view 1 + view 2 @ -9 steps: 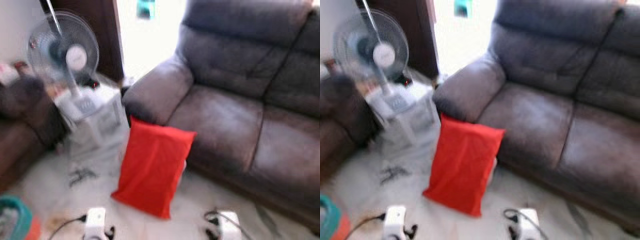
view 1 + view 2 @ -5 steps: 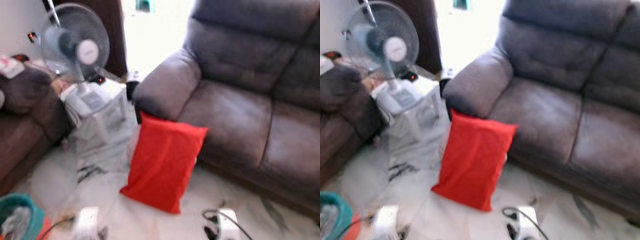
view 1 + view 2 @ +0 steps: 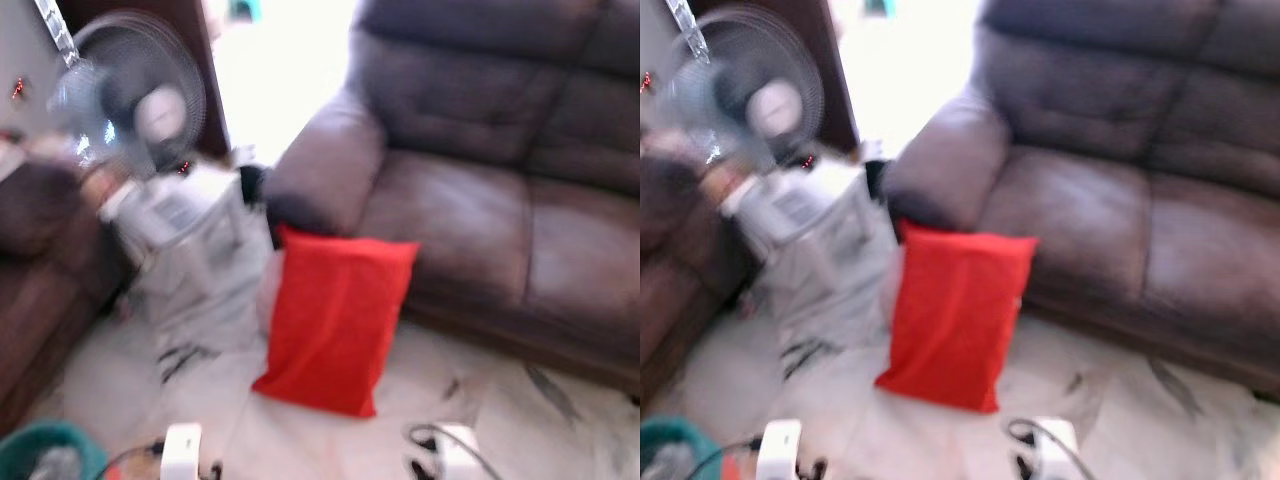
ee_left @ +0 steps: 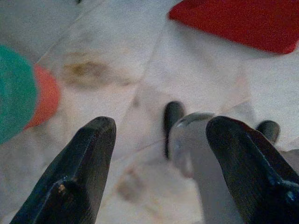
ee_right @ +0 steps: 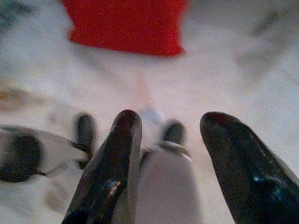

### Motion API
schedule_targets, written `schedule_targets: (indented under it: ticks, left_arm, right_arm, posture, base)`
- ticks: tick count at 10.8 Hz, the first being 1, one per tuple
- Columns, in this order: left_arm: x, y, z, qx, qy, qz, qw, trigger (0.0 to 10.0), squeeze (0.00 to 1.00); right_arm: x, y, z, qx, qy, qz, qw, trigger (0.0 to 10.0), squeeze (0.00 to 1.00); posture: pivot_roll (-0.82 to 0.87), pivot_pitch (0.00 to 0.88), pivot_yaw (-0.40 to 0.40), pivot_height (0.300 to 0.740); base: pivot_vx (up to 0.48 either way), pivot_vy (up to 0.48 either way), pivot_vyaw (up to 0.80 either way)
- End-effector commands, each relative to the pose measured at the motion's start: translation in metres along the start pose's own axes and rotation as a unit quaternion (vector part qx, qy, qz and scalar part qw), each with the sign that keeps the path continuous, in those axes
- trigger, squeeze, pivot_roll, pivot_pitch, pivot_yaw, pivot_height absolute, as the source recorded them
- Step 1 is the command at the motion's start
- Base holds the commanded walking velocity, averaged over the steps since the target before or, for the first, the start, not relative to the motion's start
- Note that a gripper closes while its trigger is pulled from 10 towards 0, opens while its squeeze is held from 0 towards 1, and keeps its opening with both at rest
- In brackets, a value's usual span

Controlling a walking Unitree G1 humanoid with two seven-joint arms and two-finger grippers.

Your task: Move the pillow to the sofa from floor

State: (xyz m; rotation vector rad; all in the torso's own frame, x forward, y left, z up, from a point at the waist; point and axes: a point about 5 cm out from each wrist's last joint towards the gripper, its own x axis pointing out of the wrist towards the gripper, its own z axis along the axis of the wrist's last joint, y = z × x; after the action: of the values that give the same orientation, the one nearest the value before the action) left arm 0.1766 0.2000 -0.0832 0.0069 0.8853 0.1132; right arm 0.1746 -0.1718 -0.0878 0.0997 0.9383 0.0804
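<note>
red pillow propped on the floor against the sofa, both grippers released

left eye view: blurred. a flat, rectangular red fabric pillow point(image 3: 335, 320) stands tilted on the pale marbled floor point(image 3: 560, 430), its upper edge leaning against the front of a brown sofa point(image 3: 480, 190) with padded, leather-like cushions and a rounded armrest. beside the pillow stands a white boxy stand point(image 3: 185, 235) carrying a round-caged fan point(image 3: 135, 95). a dark brown seat point(image 3: 35, 270) and a teal round container point(image 3: 45, 460) sit at the left edge.

right eye view: the same scene; the tops of the two pale arms show at the lower edge, the left arm point(image 3: 780, 448) and the right arm point(image 3: 1052, 445).

left wrist view: the left gripper point(image 4: 161, 140) hangs above the floor, its two glossy black tapered fingers point(image 4: 88, 158) spread wide and holding nothing. the pillow's red corner lies well beyond the fingertips. the teal container with an orange-red rim sits out past one finger.

right wrist view: the right gripper point(image 5: 168, 135) is likewise released, its smooth rounded fingers point(image 5: 117, 154) apart over veined stone. the pillow lies ahead of the fingertips, well apart from them.
</note>
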Motion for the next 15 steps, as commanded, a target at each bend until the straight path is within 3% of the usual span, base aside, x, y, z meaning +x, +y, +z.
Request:
schedule_targets:
  ticks: [1, 2, 5, 7, 9, 11, 15]
  left_arm:
    - [0.000, -0.007, -0.001, 0.002, 0.006, -0.001, 1.000, 10.0, 0.00]
    - [0.002, -0.011, 0.002, 0.003, 0.005, -0.003, 1.000, 10.0, 0.00]
    - [0.003, 0.001, 0.008, 0.003, 0.002, 0.003, 1.000, 10.0, 0.00]
    - [0.001, 0.023, 0.011, -0.001, 0.001, 0.016, 1.000, 10.0, 0.00]
    - [-0.001, 0.035, 0.009, -0.001, 0.000, 0.023, 1.000, 10.0, 0.00]
    - [-0.001, 0.030, 0.008, 0.003, -0.006, 0.020, 1.000, 10.0, 0.00]
    - [0.004, 0.002, 0.015, -0.005, -0.015, 0.005, 1.000, 10.0, 0.00]
  right_arm:
    - [-0.003, -0.008, -0.005, 0.003, 0.008, -0.010, 1.000, 10.0, 0.00]
    - [-0.003, -0.008, -0.005, 0.001, 0.009, -0.010, 1.000, 10.0, 0.00]
    - [-0.002, -0.004, -0.006, 0.000, 0.012, -0.008, 1.000, 10.0, 0.00]
    - [-0.001, -0.003, -0.006, 0.004, 0.014, -0.008, 1.000, 10.0, 0.00]
    - [-0.002, -0.005, -0.005, -0.002, 0.011, -0.008, 1.000, 10.0, 0.00]
    - [-0.003, -0.009, -0.006, 0.002, 0.011, -0.011, 1.000, 10.0, 0.00]
    - [-0.004, -0.010, -0.007, 0.004, 0.010, -0.011, 1.000, 10.0, 0.00]
  posture:
    - [0.08, 0.108, 0.005, 0.740]
    - [0.08, 0.096, 0.007, 0.740]
    - [0.08, 0.082, 0.005, 0.740]
    - [0.08, 0.093, 0.001, 0.740]
    - [0.08, 0.100, 0.000, 0.740]
    - [0.09, 0.108, -0.001, 0.740]
    - [0.08, 0.113, -0.001, 0.740]
  base:
    - [0.000, 0.326, 0.00]
    - [0.000, 0.326, 0.00]
    - [0.000, 0.331, 0.00]
    - [0.000, 0.330, -0.38]
    - [0.000, 0.159, -0.38]
    - [0.000, 0.000, 0.00]
    - [0.000, 0.000, 0.00]
